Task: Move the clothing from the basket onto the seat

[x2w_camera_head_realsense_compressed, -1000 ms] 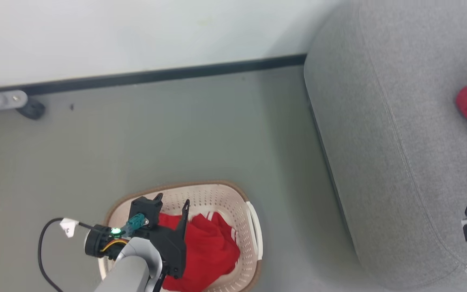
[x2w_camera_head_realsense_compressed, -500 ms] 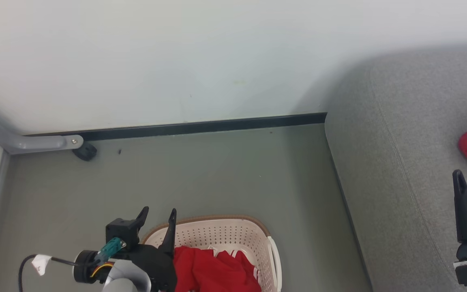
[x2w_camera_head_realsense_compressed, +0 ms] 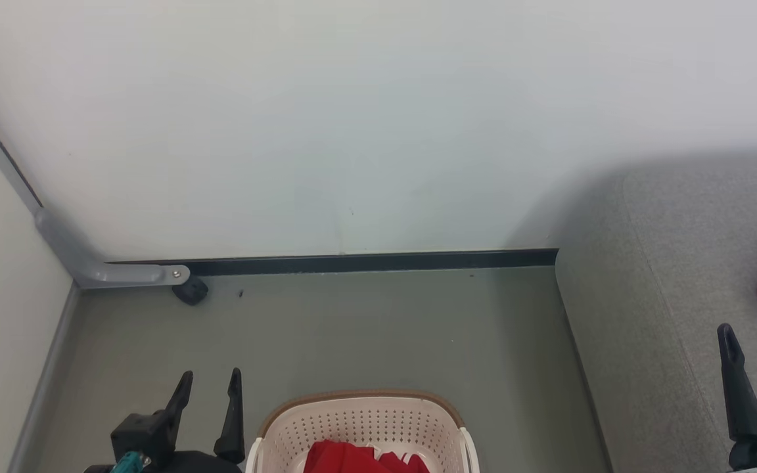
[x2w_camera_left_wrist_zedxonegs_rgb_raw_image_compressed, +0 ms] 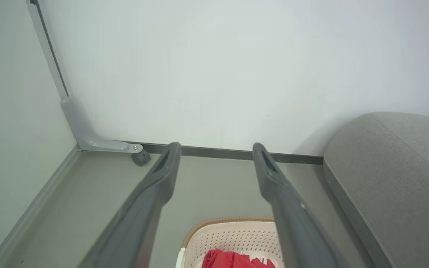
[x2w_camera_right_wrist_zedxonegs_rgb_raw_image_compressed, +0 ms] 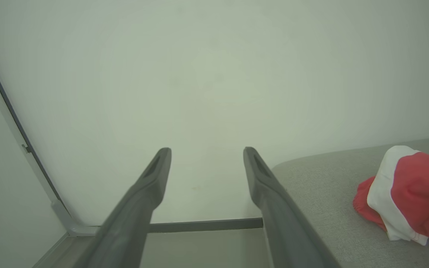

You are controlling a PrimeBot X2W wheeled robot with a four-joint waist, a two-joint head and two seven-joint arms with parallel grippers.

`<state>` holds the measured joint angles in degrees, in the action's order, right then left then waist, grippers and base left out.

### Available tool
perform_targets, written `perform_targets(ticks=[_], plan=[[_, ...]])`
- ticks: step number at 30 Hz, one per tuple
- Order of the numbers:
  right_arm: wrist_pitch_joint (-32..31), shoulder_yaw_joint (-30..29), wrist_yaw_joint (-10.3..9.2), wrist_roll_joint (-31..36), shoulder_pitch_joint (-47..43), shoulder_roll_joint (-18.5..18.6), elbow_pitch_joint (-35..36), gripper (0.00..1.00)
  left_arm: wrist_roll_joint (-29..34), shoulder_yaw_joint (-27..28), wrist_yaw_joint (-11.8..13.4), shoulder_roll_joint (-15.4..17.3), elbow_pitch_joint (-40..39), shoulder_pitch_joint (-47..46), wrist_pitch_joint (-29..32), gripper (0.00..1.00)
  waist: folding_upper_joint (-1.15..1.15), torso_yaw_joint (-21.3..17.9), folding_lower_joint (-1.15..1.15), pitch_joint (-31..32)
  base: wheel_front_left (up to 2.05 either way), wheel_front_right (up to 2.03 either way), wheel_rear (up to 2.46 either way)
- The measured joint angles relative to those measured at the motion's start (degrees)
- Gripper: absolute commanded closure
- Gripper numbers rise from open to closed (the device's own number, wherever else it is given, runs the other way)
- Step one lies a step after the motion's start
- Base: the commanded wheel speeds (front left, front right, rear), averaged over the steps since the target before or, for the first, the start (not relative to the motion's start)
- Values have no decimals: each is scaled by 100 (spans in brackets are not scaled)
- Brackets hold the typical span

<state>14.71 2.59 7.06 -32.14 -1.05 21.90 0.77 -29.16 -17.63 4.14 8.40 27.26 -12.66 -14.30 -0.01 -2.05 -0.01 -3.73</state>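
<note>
In the head view I see my left pincer [x2w_camera_head_realsense_compressed: 211, 380] spread wide and empty, the oval cream perforated plastic basket [x2w_camera_head_realsense_compressed: 362, 397] of red clothing [x2w_camera_head_realsense_compressed: 352, 458] just to its right. My right pincer [x2w_camera_head_realsense_compressed: 750, 330], equally wide and empty, hangs over the large grey fabric seat [x2w_camera_head_realsense_compressed: 667, 295]. In the left wrist view the basket sits beneath the parted pincer, untouched, and in the right wrist view a red-and-white garment [x2w_camera_right_wrist_zedxonegs_rgb_raw_image_compressed: 412, 193] lies on the seat to that pincer's right.

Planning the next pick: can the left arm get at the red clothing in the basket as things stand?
Probably yes: the left gripper is open and empty just left of the basket, and the red clothing lies uncovered inside, nothing between.
</note>
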Motion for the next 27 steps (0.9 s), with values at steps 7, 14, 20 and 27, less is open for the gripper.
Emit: perform_targets(ticks=[7, 14, 20, 27], plan=[[0, 3, -9, 0, -191, -45, 160, 0, 59, 116, 97, 141, -982, 510, 0, 0, 0, 115, 0, 190, 0, 0, 0], [0, 3, -52, 0, -209, -65, 222, 0, 101, 211, 149, 163, -1653, 751, 0, 0, 1, 102, 0, 183, 0, 0, 0], [0, 5, -53, 0, -217, -75, 248, 0, 153, 246, 199, 165, -2029, 862, 0, 0, 1, 80, 1, 151, 0, 0, 0], [-1, 4, -53, -1, -215, -74, 277, 0, 211, 300, 246, 166, -2316, 970, 69, 0, 1, 59, 2, 94, 0, 0, 0]])
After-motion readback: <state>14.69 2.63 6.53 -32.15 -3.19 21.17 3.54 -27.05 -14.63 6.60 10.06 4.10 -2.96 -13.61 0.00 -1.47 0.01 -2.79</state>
